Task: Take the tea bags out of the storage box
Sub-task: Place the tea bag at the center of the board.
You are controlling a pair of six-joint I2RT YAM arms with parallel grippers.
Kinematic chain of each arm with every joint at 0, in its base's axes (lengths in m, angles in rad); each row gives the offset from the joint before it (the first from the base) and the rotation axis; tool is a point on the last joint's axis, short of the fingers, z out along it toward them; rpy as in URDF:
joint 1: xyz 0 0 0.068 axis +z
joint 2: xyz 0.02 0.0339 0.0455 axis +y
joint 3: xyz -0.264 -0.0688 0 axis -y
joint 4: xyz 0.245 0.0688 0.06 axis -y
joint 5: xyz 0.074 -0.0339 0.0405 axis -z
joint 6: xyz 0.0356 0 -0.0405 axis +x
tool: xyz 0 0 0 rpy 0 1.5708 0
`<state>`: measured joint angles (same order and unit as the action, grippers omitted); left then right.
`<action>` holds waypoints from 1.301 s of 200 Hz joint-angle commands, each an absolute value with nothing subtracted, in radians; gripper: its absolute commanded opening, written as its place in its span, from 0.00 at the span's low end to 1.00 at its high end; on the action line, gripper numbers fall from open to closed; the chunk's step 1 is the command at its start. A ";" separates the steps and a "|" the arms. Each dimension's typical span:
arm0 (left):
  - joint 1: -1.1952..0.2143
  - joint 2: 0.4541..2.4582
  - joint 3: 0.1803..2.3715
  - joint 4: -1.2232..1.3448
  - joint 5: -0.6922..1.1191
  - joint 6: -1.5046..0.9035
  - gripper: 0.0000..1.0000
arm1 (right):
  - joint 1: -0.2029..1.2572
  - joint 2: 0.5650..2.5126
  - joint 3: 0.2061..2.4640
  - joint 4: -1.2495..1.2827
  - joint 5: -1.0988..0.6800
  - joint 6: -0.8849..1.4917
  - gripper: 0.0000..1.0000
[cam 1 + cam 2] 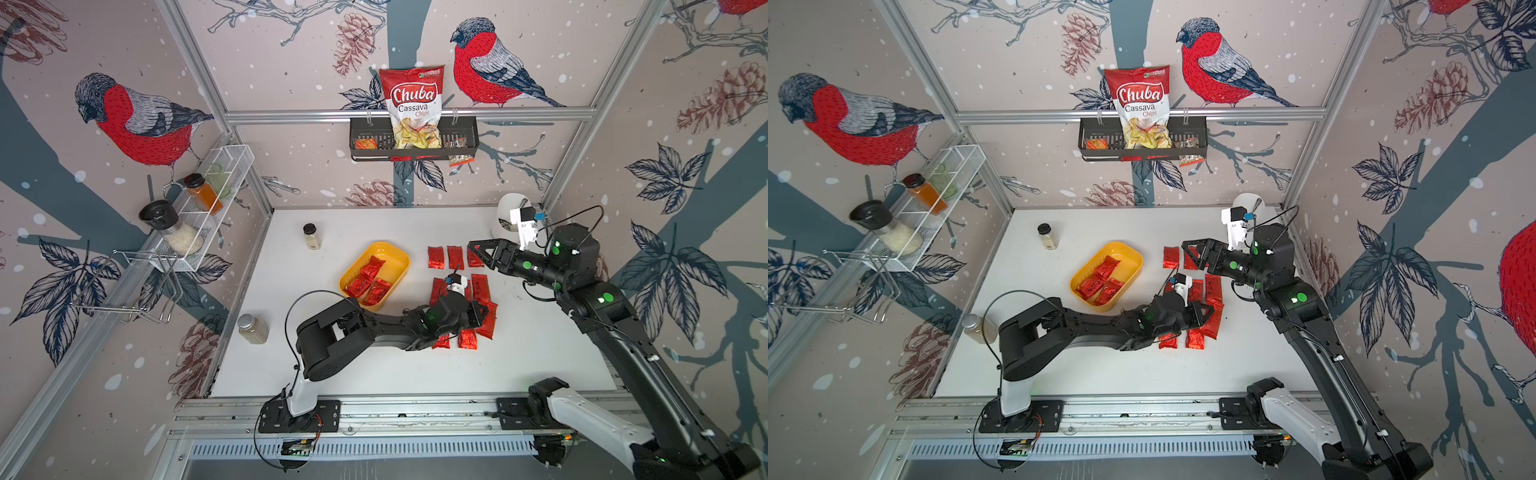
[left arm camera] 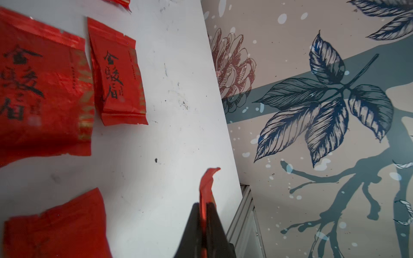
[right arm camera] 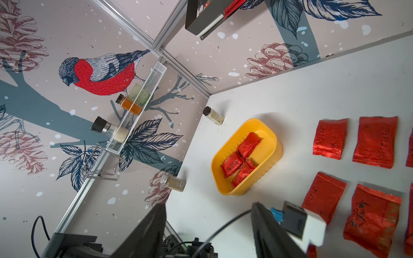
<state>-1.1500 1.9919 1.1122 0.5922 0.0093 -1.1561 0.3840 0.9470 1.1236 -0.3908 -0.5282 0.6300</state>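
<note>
The yellow storage box (image 1: pixel 394 258) (image 1: pixel 1126 258) (image 3: pixel 262 128) sits mid-table with three red foil tea bags (image 1: pixel 370 280) (image 1: pixel 1102 279) (image 3: pixel 239 158) inside. Several more tea bags (image 1: pixel 436 257) (image 1: pixel 1171 257) (image 3: pixel 330 139) (image 2: pixel 116 73) lie in rows on the table to its right. My left gripper (image 1: pixel 483 311) (image 1: pixel 1208 309) (image 2: pixel 203 207) is shut on one tea bag (image 1: pixel 488 322) (image 2: pixel 207 181), seen edge-on between the jaws, at the right end of the rows. Over the far row, my right gripper (image 1: pixel 473 251) (image 1: pixel 1191 249) (image 3: pixel 209 205) is open with nothing between its fingers.
Two spice jars (image 1: pixel 311 236) (image 1: pixel 253 328) stand on the table left of the box. A white cup (image 1: pixel 509 214) sits in the back right corner. A black basket (image 1: pixel 465 143) with a chips bag hangs on the back wall; a white wire rack (image 1: pixel 230 166) hangs on the left wall.
</note>
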 commanded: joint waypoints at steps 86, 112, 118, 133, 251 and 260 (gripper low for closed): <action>-1.192 2.131 1.200 0.553 -0.074 -1.288 0.14 | 0.382 0.936 1.108 -0.354 -0.536 0.619 0.66; -1.195 2.141 1.219 0.539 -0.069 -1.284 0.15 | 0.379 0.935 1.103 -0.354 -0.535 0.618 0.66; -1.196 2.143 1.224 0.535 -0.067 -1.281 0.15 | 0.379 0.934 1.101 -0.353 -0.537 0.620 0.66; -1.199 2.148 1.238 0.522 -0.061 -1.273 0.20 | 0.378 0.932 1.099 -0.351 -0.535 0.620 0.66; -1.207 1.910 1.154 0.403 -0.222 -1.156 0.47 | 0.367 0.933 1.115 -0.331 -0.527 0.626 0.66; -1.206 1.866 1.138 0.390 -0.253 -1.132 0.47 | 0.364 0.936 1.115 -0.325 -0.516 0.627 0.66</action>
<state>-1.2060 1.9503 1.1690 0.4168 -0.1612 -1.2098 0.3664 0.9318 1.1053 -0.3737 -0.5297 0.6270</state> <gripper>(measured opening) 0.465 0.663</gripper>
